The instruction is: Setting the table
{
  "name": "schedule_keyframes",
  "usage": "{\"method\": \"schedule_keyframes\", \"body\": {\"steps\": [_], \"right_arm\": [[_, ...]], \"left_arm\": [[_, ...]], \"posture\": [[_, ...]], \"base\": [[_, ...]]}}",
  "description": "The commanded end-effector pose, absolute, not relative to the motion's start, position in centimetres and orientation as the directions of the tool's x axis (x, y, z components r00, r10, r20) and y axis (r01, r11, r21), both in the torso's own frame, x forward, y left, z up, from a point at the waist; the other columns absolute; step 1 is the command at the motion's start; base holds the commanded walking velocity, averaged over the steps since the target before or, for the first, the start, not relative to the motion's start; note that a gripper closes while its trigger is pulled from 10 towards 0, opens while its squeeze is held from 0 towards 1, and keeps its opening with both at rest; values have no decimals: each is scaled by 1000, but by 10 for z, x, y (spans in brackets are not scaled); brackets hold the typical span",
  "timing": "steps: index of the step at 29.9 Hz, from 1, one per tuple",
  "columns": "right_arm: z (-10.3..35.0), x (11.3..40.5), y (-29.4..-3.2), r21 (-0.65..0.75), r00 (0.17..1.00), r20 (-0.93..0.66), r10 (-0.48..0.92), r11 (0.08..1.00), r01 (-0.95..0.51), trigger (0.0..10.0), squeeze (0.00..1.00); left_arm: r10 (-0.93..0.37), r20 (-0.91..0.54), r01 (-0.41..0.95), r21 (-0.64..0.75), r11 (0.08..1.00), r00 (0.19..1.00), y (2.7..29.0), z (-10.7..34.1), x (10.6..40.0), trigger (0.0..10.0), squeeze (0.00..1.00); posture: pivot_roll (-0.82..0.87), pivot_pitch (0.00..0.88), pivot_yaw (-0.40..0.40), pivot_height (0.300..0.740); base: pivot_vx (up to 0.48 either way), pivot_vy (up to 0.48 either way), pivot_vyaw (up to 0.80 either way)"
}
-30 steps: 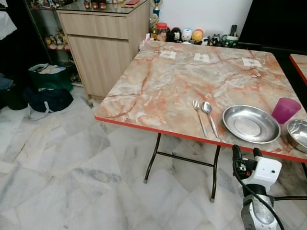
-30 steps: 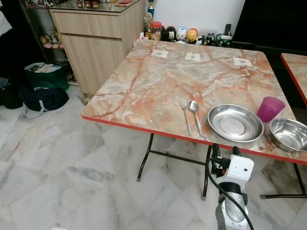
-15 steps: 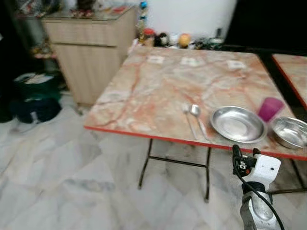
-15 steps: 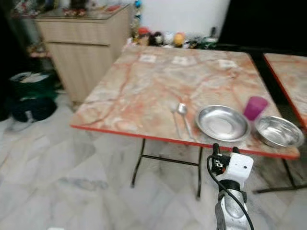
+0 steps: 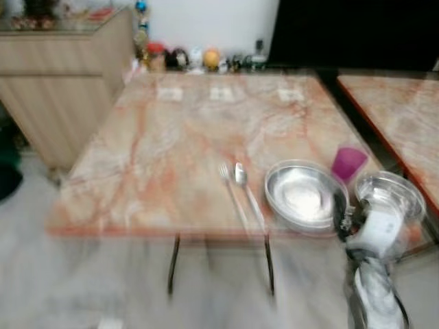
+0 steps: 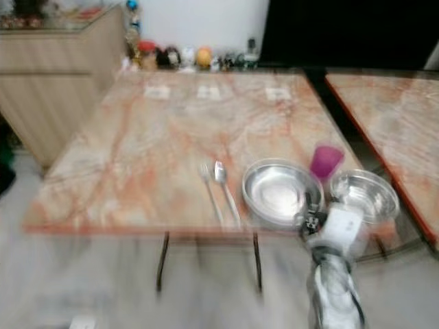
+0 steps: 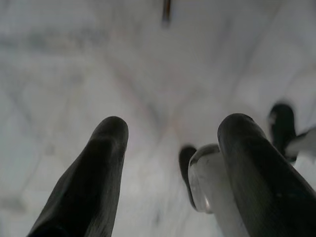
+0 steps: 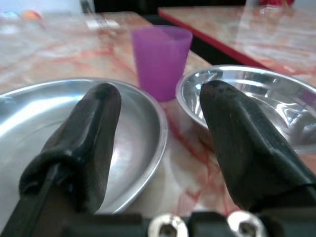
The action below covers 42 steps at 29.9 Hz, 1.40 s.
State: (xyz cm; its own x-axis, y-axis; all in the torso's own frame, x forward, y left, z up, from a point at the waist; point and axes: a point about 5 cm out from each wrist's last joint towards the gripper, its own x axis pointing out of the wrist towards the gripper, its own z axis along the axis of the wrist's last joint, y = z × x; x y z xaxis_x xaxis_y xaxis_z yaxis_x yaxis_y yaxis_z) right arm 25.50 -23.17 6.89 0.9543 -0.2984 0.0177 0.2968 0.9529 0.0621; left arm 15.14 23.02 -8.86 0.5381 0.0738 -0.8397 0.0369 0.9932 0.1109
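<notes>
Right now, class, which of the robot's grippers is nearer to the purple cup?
The right. The right gripper is raised at the table's near edge, open, with the purple cup just ahead between the plate and bowl. The left gripper hangs over the floor.

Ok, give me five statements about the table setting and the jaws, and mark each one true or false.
1. The purple cup stands upright on the table. True.
2. The fork and spoon lie inside the steel plate. False: they lie side by side on the table, to the left of the plate.
3. The right gripper holds the cup. False: its jaws are open and empty, short of the plate and the steel bowl.
4. The bowl sits to the right of the plate. True.
5. The left gripper is over the table. False: its open jaws point at the marble floor.
</notes>
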Motion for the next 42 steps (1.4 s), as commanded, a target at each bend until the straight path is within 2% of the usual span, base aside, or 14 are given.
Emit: {"method": "schedule_keyframes", "body": {"steps": [1,5,11,16,20,25,27,28,30,35,42], "right_arm": [[79,264,-218,84,963,55,-262,963,257,10000,0],[82,257,-215,107,962,46,-270,958,264,10000,0],[95,242,-207,222,966,37,-256,945,242,10000,0],[95,231,-207,397,930,-83,-358,844,360,10000,0],[96,229,-204,417,936,-99,-338,840,348,10000,0],[88,228,-212,589,903,-242,-356,685,428,10000,0],[88,229,-212,584,904,-251,-346,690,427,10000,0],[83,230,-210,541,910,-284,-301,734,411,10000,0],[78,229,-210,515,908,-308,-283,753,409,10000,0],[72,232,-215,510,900,-343,-270,751,419,10000,0],[72,235,-229,487,880,-353,-319,740,464,10000,0]], "left_arm": [[115,-866,22,144,989,486,245,-92,133,10000,0],[116,-868,26,147,989,482,245,-93,131,10000,0],[121,-872,35,156,987,474,247,-93,128,10000,0],[121,-875,46,161,986,468,249,-93,126,10000,0],[119,-877,55,163,985,466,249,-94,125,10000,0],[114,-879,68,164,984,464,248,-94,125,10000,0],[114,-879,68,164,984,463,248,-94,125,10000,0],[115,-879,69,165,984,463,248,-94,125,10000,0],[116,-879,70,167,984,462,247,-94,124,10000,0],[123,-878,64,171,983,462,249,-94,124,10000,0],[129,-876,51,172,984,464,252,-93,123,10000,0]], "posture": [[-113,0,-24,740],[-114,0,-23,740],[-129,0,-20,740],[-143,0,-20,740],[-149,0,-19,740],[-140,0,-17,740],[-140,0,-17,740],[-139,0,-17,740],[-132,0,-21,740],[-126,0,-19,740],[-116,0,-22,740]], "base": [[0,0,0],[0,0,0],[0,0,0],[0,0,0],[0,0,0],[0,0,0],[0,0,0],[0,0,0],[0,0,0],[0,0,0],[0,0,0]]}}
